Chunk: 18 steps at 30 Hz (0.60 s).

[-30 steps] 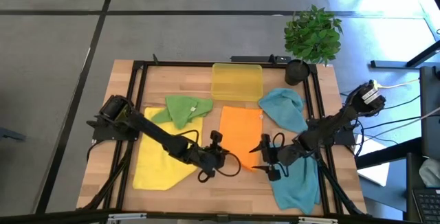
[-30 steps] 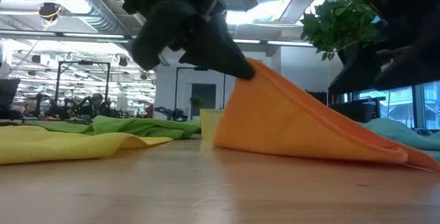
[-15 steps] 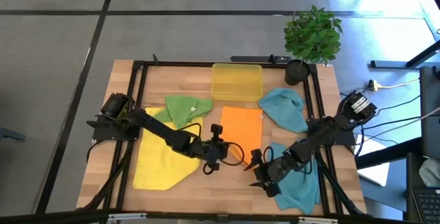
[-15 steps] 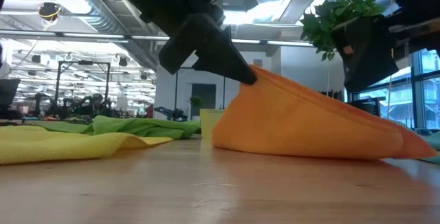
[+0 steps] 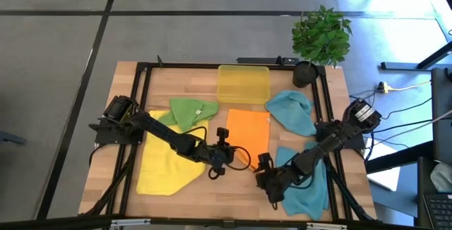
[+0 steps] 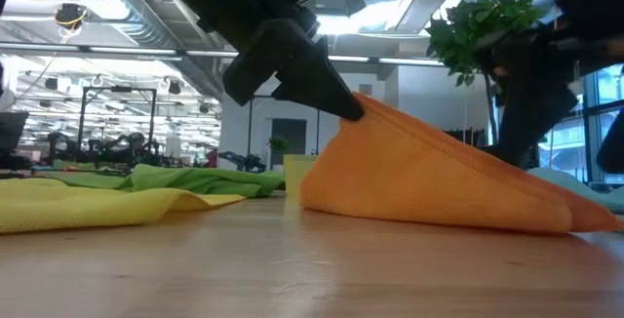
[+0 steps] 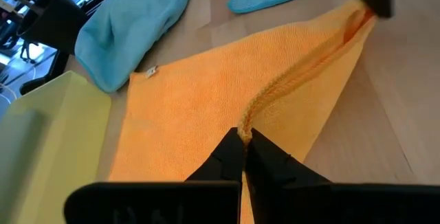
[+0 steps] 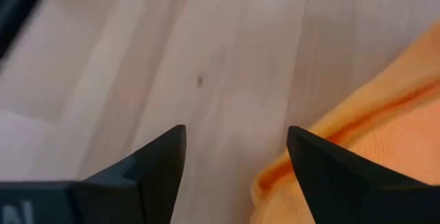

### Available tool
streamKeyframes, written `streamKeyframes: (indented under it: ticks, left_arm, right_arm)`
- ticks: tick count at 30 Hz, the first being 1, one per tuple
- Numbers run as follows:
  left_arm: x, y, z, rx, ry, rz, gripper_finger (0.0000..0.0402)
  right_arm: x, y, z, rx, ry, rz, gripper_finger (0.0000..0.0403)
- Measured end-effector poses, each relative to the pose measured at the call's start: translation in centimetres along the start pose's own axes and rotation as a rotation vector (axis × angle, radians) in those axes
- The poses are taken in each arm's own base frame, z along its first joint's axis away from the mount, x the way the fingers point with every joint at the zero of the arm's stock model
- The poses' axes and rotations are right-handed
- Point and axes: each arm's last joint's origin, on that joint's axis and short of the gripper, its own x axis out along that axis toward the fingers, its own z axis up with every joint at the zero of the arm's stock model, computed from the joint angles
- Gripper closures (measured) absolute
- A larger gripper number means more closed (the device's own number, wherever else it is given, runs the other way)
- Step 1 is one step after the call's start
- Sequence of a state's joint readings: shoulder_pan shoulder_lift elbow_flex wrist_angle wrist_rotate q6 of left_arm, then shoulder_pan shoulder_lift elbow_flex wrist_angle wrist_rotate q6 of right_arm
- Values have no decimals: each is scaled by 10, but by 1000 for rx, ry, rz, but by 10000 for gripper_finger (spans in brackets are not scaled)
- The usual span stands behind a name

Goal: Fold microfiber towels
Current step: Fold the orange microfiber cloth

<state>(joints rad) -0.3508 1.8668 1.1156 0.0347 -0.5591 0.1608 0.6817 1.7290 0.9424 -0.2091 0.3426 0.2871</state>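
Observation:
The orange towel [image 5: 247, 132] lies folded in the middle of the table, its near left corner raised off the wood. My left gripper [image 7: 244, 136] is shut on that corner; in the low view the cloth [image 6: 439, 177] slopes down from it to the table. My right gripper [image 8: 237, 148] hovers open at the towel's near right corner [image 8: 330, 155], the cloth's edge showing between and beside its fingers; whether they touch it I cannot tell. Seen from above, my right gripper [image 5: 265, 178] stands just near of the orange cloth. My left gripper pinches the orange towel's near left corner [image 7: 242, 128] between its two shut fingers. A doubled hemmed edge [image 7: 302, 76] runs away from them. The fingers slant down from the table's left side. The corner is lifted clear; the rest of the towel slopes down onto the table.
A yellow towel [image 5: 166, 165] and a green towel [image 5: 191, 111] lie at the left. Two teal towels [image 5: 293, 111] [image 5: 305, 189] lie at the right. A translucent yellow tray [image 5: 244, 83] stands at the far edge, a potted plant [image 5: 321, 36] at the far right corner.
My right gripper has moved from the orange towel's right edge toward the table's near edge and a little left, tipping further down, its fingers staying open. The towel's raised corner stays lifted in my left gripper.

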Motion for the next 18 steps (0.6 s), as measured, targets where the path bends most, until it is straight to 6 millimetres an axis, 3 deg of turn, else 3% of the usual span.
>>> streamKeyframes:
  ticks: [6, 18]
  left_arm:
    - [0, 0, 0, -4, -1, 0, 401]
    - [0, 0, 1, -34, -12, 1, 401]
  right_arm:
    - [-3, 1, -3, 47, 51, -27, 148]
    - [13, 7, -8, 94, 74, 0, 148]
